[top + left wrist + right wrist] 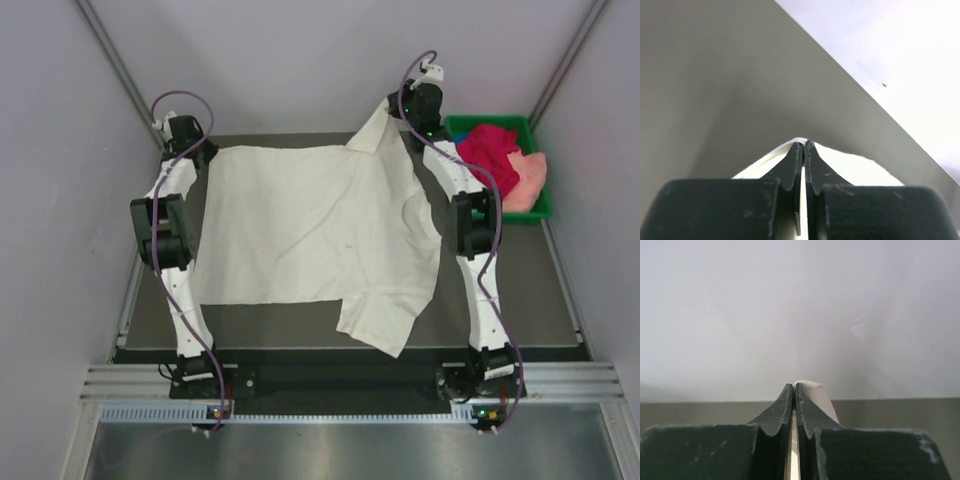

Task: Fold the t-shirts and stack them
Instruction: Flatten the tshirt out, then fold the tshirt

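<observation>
A cream-white t-shirt [310, 230] lies spread across the dark table [520, 290]. My left gripper [207, 152] is shut on its far left corner, low over the table. My right gripper [398, 108] is shut on the far right corner, which is lifted into a peak. In the left wrist view, white cloth [855, 167] is pinched between the closed jaws of the left gripper [804, 144]. The right wrist view shows a cloth fold [815, 392] sticking out past the closed right gripper [794, 386]. A magenta-red t-shirt [490, 150] and a peach-pink t-shirt [528, 180] lie bunched in the tray.
The green plastic tray [480, 121] sits at the back right corner of the table, just right of the right arm. Pale walls enclose the table on the left, back and right. The shirt's near sleeve [385, 320] hangs toward the front edge.
</observation>
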Controlling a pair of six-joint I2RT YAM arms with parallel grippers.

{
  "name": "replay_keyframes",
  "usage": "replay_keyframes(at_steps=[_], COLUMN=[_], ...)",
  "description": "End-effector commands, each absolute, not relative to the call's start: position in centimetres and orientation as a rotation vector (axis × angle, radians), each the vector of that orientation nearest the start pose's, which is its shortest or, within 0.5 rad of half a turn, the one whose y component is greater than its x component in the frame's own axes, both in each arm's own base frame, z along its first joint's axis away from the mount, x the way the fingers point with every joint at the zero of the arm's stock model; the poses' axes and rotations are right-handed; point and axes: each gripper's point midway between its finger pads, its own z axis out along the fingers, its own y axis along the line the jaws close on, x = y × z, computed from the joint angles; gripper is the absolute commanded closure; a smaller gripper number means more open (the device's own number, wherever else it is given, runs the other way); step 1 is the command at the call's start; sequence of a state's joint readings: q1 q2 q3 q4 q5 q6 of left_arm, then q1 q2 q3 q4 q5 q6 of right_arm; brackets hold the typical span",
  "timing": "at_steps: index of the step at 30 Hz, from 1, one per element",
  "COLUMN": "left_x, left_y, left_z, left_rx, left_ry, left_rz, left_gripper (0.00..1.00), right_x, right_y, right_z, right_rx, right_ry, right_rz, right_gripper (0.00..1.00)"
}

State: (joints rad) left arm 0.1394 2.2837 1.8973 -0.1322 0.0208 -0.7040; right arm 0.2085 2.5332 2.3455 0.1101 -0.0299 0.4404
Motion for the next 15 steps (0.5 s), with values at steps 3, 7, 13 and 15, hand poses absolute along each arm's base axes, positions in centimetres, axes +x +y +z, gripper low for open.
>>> replay_keyframes(at_steps=[3,7,13,15], left_x=[64.6,65.3,65.7,64.6], left_y=[9.2,10.1,8.3,8.4], left_z=[11.3,11.4,13.0,13.0], left_rx=[-0.876,-0.867,-0.842,-0.850], left_ry=[1.903,1.886,1.929,1.978], left_rz=[-0.282,-0.286,-0.435,-0.395], left_gripper=[1.00,1.00,1.00,1.00], right_x=[72.9,73.2,72.1,71.1], right_y=[16.2,16.1,15.9,15.6], right_z=[27.0,26.0,23.6,23.7], right_rx=[0.216,0.229,0.276,0.300], right_ry=[1.449,1.451,1.607,1.642], right_rz=[0.509,0.501,0.502,0.511], right_gripper=[1.00,1.00,1.00,1.00])
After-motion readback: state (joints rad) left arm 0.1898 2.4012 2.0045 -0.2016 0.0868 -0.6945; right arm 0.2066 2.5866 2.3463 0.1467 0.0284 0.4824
